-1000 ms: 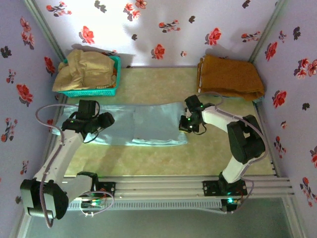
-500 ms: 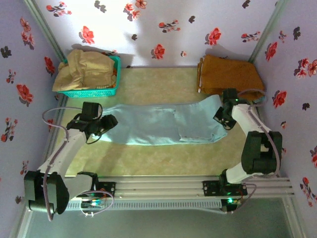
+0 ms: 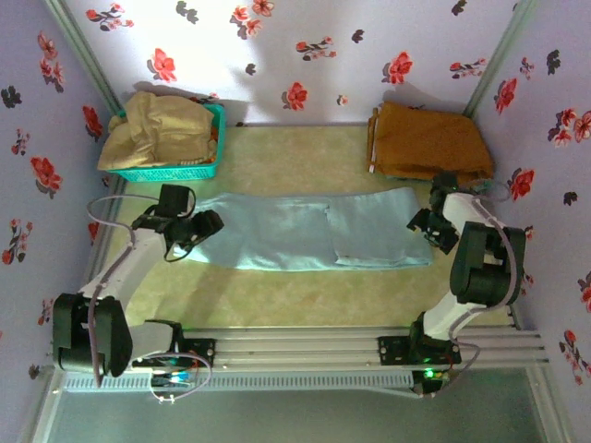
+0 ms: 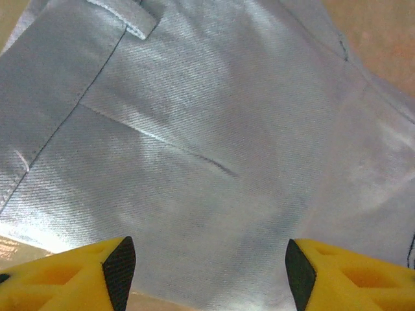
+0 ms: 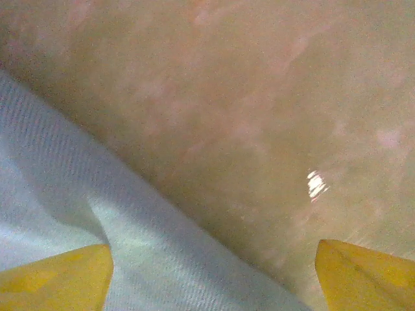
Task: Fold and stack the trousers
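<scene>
Both jaws-apart, nil held: left gripper point(image 4: 209, 269), right gripper point(image 5: 214, 272). We flag risk: nxt pinch nips 1 layer of trousers point(image 3: 295, 233) only, fold skews.

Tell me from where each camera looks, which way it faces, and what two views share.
Top external: above and behind the robot, looking down at the table and the trousers spread on it; the left gripper and right gripper show at the cloth's ends.
Left wrist: on the left arm, facing down onto the trousers; its yellow fingers stand apart.
Right wrist: on the right arm, facing down at the trousers' edge and bare table; its yellow fingers stand apart.
Shared: both wrist views show the trousers.
</scene>
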Robot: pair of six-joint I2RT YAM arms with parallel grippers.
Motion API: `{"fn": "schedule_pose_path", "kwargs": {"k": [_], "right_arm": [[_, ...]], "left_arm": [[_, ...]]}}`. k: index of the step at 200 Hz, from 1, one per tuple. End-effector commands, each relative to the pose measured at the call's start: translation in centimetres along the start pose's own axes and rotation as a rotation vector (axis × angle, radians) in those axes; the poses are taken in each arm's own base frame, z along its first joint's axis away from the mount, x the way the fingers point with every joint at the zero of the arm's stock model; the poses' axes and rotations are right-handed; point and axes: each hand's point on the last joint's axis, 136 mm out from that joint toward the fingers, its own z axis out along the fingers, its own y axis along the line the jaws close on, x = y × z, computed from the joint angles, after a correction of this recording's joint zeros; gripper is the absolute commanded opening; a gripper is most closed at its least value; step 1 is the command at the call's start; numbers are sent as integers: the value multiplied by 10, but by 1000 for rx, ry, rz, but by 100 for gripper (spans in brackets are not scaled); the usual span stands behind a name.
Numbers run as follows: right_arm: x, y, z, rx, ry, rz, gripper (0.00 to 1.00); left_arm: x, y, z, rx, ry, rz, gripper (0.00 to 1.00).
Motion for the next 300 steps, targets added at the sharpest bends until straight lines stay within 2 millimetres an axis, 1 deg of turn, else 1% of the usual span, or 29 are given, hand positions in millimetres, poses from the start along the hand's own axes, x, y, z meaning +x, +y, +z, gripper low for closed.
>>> {"fn": "schedule_pose_path", "kwargs": {"k": [1, 8, 18, 38, 46, 53, 59, 77, 93, 110, 140, 153, 170, 186, 196, 212, 240, 255, 263, 283, 300], "right_arm": [[1, 14, 19, -97, 62, 13, 81], [6, 23, 25, -147, 105, 15, 78], [12, 36, 28, -226, 140, 17, 74], [15, 37, 27, -256, 127, 36, 72], [17, 38, 26, -273, 137, 41, 70], [20, 39, 26, -290, 150, 40, 67], [22, 41, 25, -308, 159, 46, 61], [24, 47, 18, -365, 162, 64, 36], [25, 50, 7, -401, 148, 68, 21], [23, 53, -5, -428, 133, 64, 0], [9, 51, -27, -423, 59, 75, 0], [-5, 45, -42, -392, -15, 97, 0], [-21, 48, -66, -407, -84, 99, 0], [-35, 58, -93, -441, -117, 60, 0], [-41, 66, -110, -459, -143, 34, 0], [-42, 85, -140, -491, -180, -26, 0], [-22, 125, -191, -527, -239, -187, 0], [-7, 143, -213, -537, -262, -260, 0], [4, 155, -224, -554, -270, -307, 0], [36, 186, -244, -577, -282, -415, 0], [66, 216, -256, -600, -287, -498, 0]], "left_arm": [[-13, -6, 0, 12, -22, -4, 66], [-14, -3, 0, -3, -26, -11, 66], [-15, 4, -1, -23, -41, -21, 67], [-24, 16, -1, -29, -79, -69, 71], [-29, 23, -1, -35, -92, -102, 74], [-33, 28, -1, -39, -100, -134, 75], [-37, 34, -1, -44, -113, -160, 77], [-43, 53, 2, -78, -141, -233, 79], [-41, 72, 8, -121, -143, -289, 80], [-34, 86, 16, -145, -139, -324, 80], [-20, 109, 32, -221, -96, -332, 79], [-14, 115, 37, -239, -79, -323, 77], [-7, 119, 41, -244, -65, -330, 77], [1, 114, 45, -211, -43, -332, 75], [11, 112, 47, -206, -29, -332, 75], [29, 104, 51, -190, 4, -316, 74], [59, 96, 52, -169, 35, -299, 73], [70, 91, 48, -149, 36, -300, 73], [76, 88, 45, -135, 41, -297, 73], [83, 79, 35, -99, 37, -275, 74], [77, 77, 22, -91, 12, -267, 76]]}}
